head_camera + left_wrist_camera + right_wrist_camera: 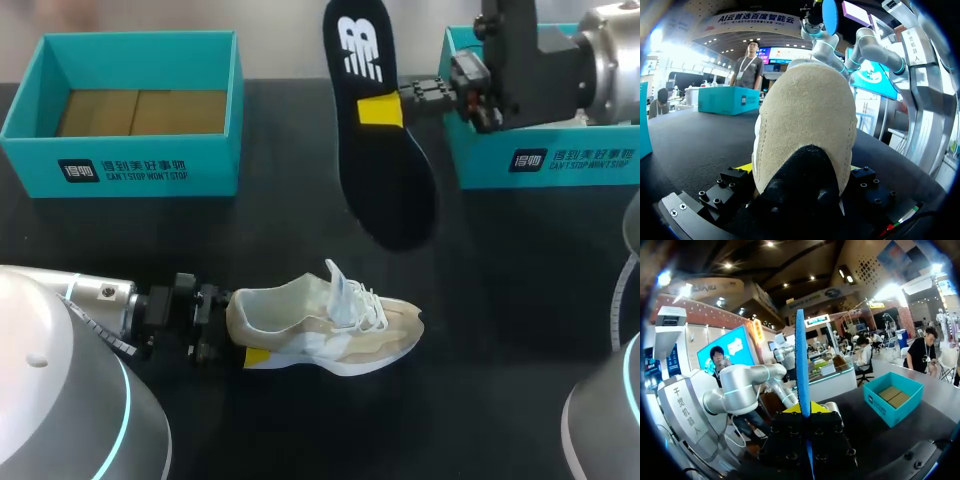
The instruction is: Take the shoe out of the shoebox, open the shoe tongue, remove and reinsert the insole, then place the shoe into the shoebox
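Observation:
A cream and beige shoe (330,330) lies on its sole on the black table, toe to the right, tongue pulled up. My left gripper (248,330) has its widely spread fingers on both sides of the heel. In the left wrist view the heel (807,125) fills the space between the yellow tips. My right gripper (380,110) is shut on the edge of the black insole (385,180), which it holds in the air above the table, its logo end uppermost. In the right wrist view the insole (801,360) stands edge-on between the fingers of the right gripper (805,407).
An open teal shoebox (120,165) with a cardboard insert stands at the back left. A second teal box (560,160) sits at the back right, partly behind my right arm. Bare black table lies between them and in front of the shoe.

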`<state>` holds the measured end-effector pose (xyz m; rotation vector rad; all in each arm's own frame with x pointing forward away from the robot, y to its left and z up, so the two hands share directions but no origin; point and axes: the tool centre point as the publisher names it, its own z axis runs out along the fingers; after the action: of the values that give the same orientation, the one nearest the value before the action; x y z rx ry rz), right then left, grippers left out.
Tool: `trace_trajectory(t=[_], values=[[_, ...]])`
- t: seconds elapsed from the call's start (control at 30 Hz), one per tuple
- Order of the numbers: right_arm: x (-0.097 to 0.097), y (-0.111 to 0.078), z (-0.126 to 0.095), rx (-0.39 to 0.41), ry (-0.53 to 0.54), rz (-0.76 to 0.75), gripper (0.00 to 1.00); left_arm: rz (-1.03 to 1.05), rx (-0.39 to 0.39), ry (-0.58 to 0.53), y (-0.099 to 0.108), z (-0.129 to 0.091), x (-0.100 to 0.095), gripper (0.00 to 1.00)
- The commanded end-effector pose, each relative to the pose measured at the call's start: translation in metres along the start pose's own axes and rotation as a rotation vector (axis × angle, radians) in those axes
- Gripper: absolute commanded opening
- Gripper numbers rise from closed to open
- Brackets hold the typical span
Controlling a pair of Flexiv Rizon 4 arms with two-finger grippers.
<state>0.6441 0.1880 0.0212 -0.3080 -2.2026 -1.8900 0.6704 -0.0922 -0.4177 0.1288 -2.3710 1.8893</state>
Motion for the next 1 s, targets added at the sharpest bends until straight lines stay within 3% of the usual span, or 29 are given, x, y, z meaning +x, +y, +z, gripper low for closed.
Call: trace_trajectory(t=[0.03,0.53,0.97,1.0], values=[[0.011,-0.011,-0.009,-0.008,-0.011,0.013,0.0,0.0,0.0,0.0,0.002,0.001,-0.001,0.0],[0.013,-0.036,-0.007,-0.047,0.005,0.033,0.0,0.0,0.0,0.0,0.002,0.001,-0.001,0.0],[0.013,-0.041,-0.002,-0.061,-0.003,0.049,0.0,0.0,0.0,0.0,0.002,0.001,-0.001,0.0],[0.013,-0.041,-0.002,-0.061,-0.003,0.049,0.0,0.0,-0.002,0.005,0.002,0.001,-0.001,0.07]])
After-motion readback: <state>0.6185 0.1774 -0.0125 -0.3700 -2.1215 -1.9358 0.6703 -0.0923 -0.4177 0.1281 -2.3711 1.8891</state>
